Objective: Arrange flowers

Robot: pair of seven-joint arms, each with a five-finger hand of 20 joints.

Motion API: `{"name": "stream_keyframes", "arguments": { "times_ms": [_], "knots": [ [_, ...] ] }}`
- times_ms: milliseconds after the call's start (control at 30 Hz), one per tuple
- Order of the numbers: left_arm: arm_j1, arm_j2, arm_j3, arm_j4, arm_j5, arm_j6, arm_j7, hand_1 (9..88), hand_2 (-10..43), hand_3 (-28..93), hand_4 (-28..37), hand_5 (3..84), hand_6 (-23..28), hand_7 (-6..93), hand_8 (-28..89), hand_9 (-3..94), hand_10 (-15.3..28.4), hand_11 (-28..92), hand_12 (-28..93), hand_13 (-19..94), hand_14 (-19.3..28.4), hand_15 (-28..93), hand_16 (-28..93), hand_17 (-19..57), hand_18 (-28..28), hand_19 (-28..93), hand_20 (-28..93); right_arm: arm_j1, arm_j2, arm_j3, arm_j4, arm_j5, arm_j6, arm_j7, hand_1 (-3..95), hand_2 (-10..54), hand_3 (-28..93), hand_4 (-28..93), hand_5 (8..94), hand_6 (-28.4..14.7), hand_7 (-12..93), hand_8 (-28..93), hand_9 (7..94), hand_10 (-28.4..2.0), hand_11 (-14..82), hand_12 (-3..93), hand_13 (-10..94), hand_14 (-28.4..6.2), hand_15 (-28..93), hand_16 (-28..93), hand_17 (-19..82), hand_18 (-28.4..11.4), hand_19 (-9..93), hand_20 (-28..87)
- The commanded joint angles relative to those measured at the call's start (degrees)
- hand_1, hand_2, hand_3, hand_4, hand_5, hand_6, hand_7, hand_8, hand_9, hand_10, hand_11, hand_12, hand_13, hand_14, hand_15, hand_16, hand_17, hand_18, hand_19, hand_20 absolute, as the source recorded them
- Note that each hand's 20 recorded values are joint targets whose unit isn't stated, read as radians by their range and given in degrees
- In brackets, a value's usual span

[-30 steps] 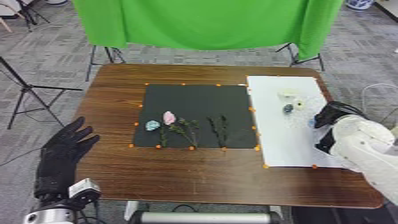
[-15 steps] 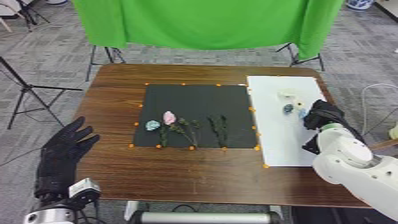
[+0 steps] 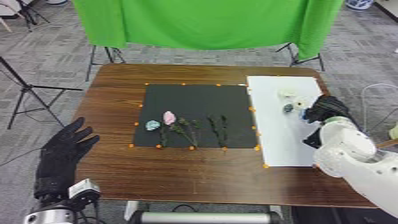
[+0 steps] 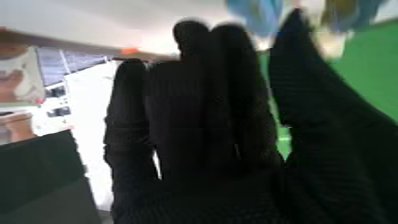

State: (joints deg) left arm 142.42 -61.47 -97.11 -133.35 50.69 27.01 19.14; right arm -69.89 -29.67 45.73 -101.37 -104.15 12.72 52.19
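Note:
Over the right edge of the white sheet (image 3: 280,135) in the head view is my right hand (image 3: 327,109), open, close to a blue flower (image 3: 308,118). A white bloom (image 3: 287,93), a dark bluish one (image 3: 288,108) and a small pale one (image 3: 299,104) lie on the sheet. The black mat (image 3: 191,97) bears a light-blue flower (image 3: 153,125), a pink flower (image 3: 169,118) and green stems (image 3: 219,132). My left hand (image 3: 60,155) is open at the table's left edge. In the right wrist view, my right hand (image 4: 204,120) has straight fingers below blurred blue petals (image 4: 256,14).
The brown table (image 3: 195,175) has orange markers around the mat and along the sheet. Behind it hangs a green cloth (image 3: 209,25) on stands. A tripod (image 3: 31,87) stands to the left of the table.
My right hand has moved a little forward and to the left over the white sheet, its forearm swinging inward. My left hand has kept still, and the flowers on the mat have not moved.

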Motion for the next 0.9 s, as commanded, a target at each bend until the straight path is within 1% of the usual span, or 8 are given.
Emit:
{"name": "stream_keyframes", "arguments": {
  "times_ms": [33,133,333,567,600,733,833,900],
  "knots": [
    [0.5,-0.46,0.00,-0.04,0.13,0.10,-0.18,24.0,7.3,83,-22.0,37.2,9.0,17.1,-12,34.6,18.3,27,8,28,25.2,51,-10,-9.3,23.5,58,-1,0.0,-1.3,0.3,-0.6,0.4,-3.8,-2.2,32.4,-9.5,93,-28,50.4,-6.6,21,-16,54.8,-15.2,28.1,13.4,63,-9.0,84,9,21,-20.8,90,8],
    [0.5,-0.20,0.07,-0.08,-0.10,0.43,0.03,24.0,7.3,83,-21.9,37.2,9.0,17.1,-12,34.6,18.2,27,8,28,25.2,51,-10,-9.3,23.5,59,-1,1.9,-1.8,-1.6,-0.3,0.6,-3.9,-2.3,31.3,-9.5,92,-28,48.8,-6.8,21,-16,53.1,-15.5,28.1,13.2,62,-9.4,84,8,20,-20.7,90,8],
    [0.3,-0.46,0.05,0.00,0.20,0.11,-0.24,24.2,7.2,83,-21.8,37.2,9.0,17.1,-12,34.6,18.3,27,8,28,25.1,51,-10,-9.2,23.4,58,-1,5.3,-2.7,-5.2,0.6,0.0,-3.8,-0.7,29.8,-9.5,91,-28,47.0,-6.3,20,-15,52.2,-15.8,27.5,12.9,61,-9.8,85,8,20,-21.0,89,9],
    [0.3,-0.53,-0.03,0.00,0.11,-0.13,-0.31,24.1,7.3,83,-21.8,37.1,9.0,17.1,-12,34.6,18.2,27,8,28,25.3,51,-10,-9.2,23.4,58,-1,9.2,-2.6,-10.2,1.9,0.4,-2.3,1.1,29.6,-9.5,90,-28,47.7,-5.8,20,-15,52.6,-15.9,27.3,12.8,62,-10.1,85,7,20,-21.3,89,11],
    [0.1,-0.60,-0.05,0.01,0.38,-0.35,-0.61,24.1,7.3,83,-21.8,37.1,9.0,17.1,-12,34.6,18.2,27,8,28,25.3,51,-10,-9.2,23.4,58,-1,9.4,-2.3,-10.7,1.8,0.6,-2.2,1.4,30.0,-9.5,89,-28,48.2,-5.5,20,-15,53.5,-15.8,27.4,12.7,62,-10.0,85,7,20,-21.5,89,11],
    [0.3,-0.32,0.01,0.00,0.04,-0.06,0.00,24.2,7.3,83,-21.8,37.1,9.0,17.1,-12,34.6,18.2,27,8,28,25.3,51,-10,-9.2,23.4,58,-1,9.3,-2.1,-11.2,2.2,0.8,-2.8,1.7,31.9,-9.5,89,-28,50.6,-4.6,20,-15,55.9,-14.5,27.2,12.7,64,-9.6,84,7,21,-21.4,89,12],
    [0.3,-0.32,0.01,0.14,-0.02,-0.30,0.07,24.2,7.2,83,-21.8,37.1,9.0,16.9,-12,34.6,18.2,27,8,28,25.3,51,-10,-9.2,23.5,58,-1,9.4,-1.9,-12.1,2.4,1.0,-3.0,1.9,33.6,-9.5,89,-28,52.7,-3.5,21,-15,58.3,-13.7,26.9,12.7,64,-9.6,84,7,21,-21.4,89,12],
    [0.2,-0.23,0.09,0.21,-0.04,-0.28,0.21,24.2,7.2,83,-21.8,37.1,9.0,17.0,-12,34.6,18.2,27,8,28,25.4,50,-10,-9.3,23.5,58,-1,9.4,-1.8,-12.7,2.6,0.8,-3.3,1.9,35.9,-9.5,89,-28,55.5,-2.5,22,-16,60.8,-12.3,27.6,13.0,65,-9.1,83,7,22,-21.2,89,12]
  ]
}}
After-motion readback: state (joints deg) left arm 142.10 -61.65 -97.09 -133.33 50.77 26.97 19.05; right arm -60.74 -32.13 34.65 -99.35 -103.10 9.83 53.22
